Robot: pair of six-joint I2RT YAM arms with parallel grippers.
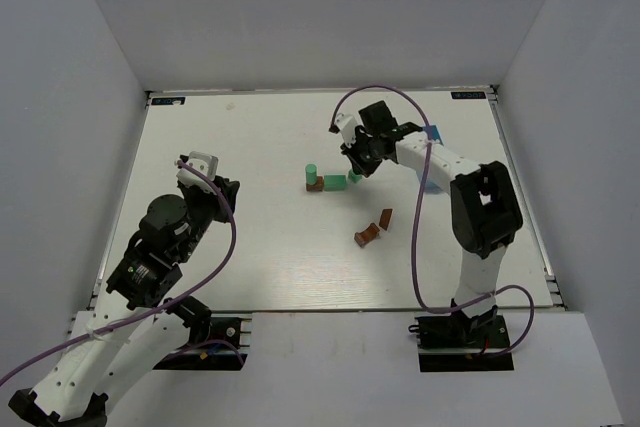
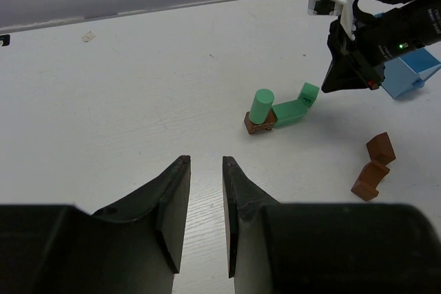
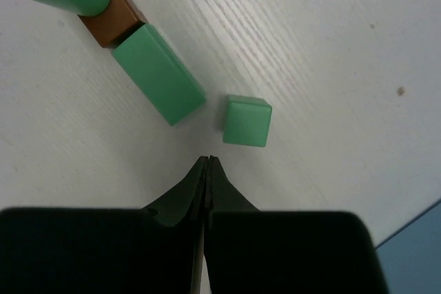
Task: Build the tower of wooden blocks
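A green cylinder [image 1: 311, 170] stands on a brown block [image 1: 315, 186] at mid-table, forming a small tower. A long green block [image 1: 335, 183] lies against the brown block's right side, and a small green cube [image 1: 354, 178] lies just right of that. Two brown pieces [image 1: 368, 235] [image 1: 386, 218] lie nearer. My right gripper [image 1: 351, 169] is shut and empty, its tips just above the cube [image 3: 247, 120] and the long block [image 3: 158, 74]; its own view shows the tips [image 3: 208, 159]. My left gripper [image 2: 205, 160] is open and empty, well left of the tower [image 2: 262, 109].
A small blue open box [image 2: 412, 68] sits at the right, partly hidden behind my right arm in the top view [image 1: 433, 185]. White walls enclose the table on the left, back and right.
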